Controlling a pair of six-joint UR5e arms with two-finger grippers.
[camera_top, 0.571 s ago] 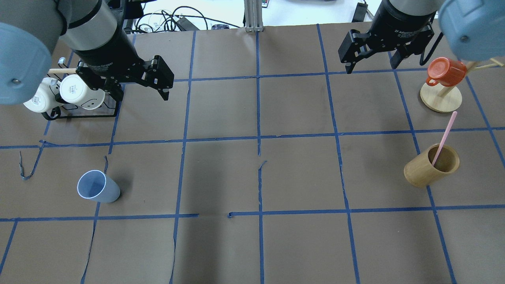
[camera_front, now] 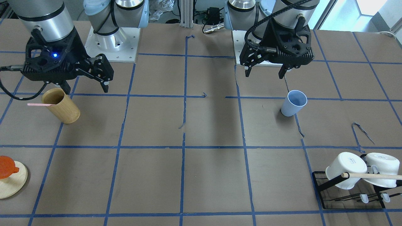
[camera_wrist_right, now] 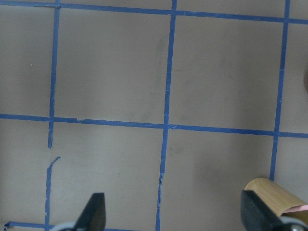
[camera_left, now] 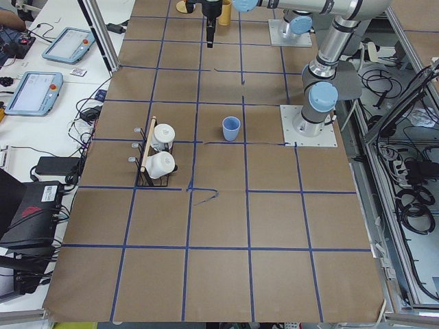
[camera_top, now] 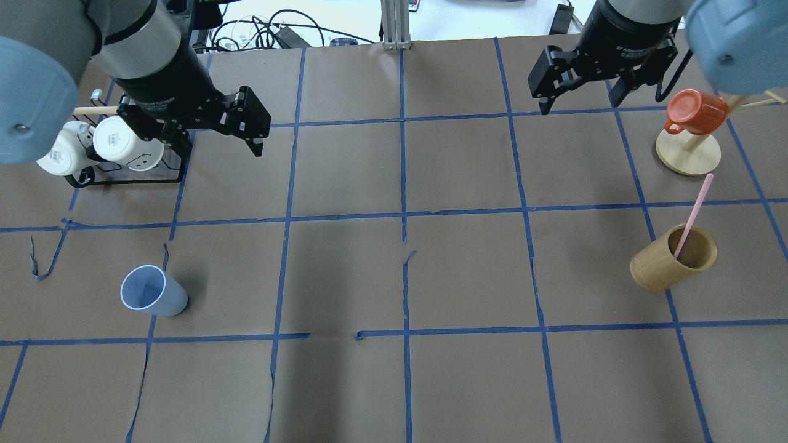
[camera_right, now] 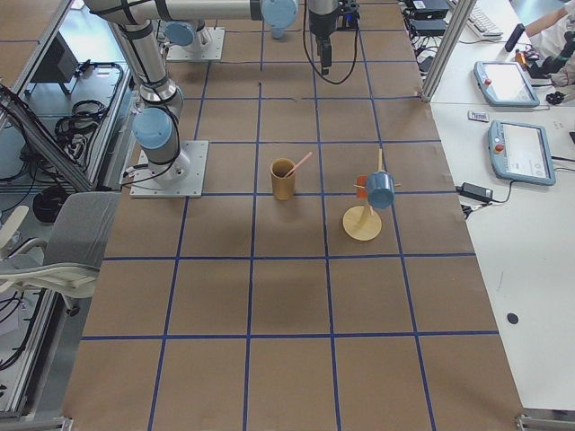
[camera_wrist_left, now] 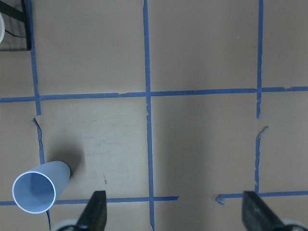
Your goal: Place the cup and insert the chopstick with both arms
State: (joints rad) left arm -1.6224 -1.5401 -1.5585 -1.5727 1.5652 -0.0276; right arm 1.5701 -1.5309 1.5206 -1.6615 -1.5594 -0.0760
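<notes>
The left gripper (camera_top: 220,146) hangs above the table (camera_top: 394,381), fingers spread wide, holding nothing. The blue cup (camera_top: 151,292) stands upright, well apart from it. The right gripper (camera_top: 580,104) is spread wide too. The pink chopstick (camera_top: 694,212) leans inside the wooden holder (camera_top: 662,267).
</notes>
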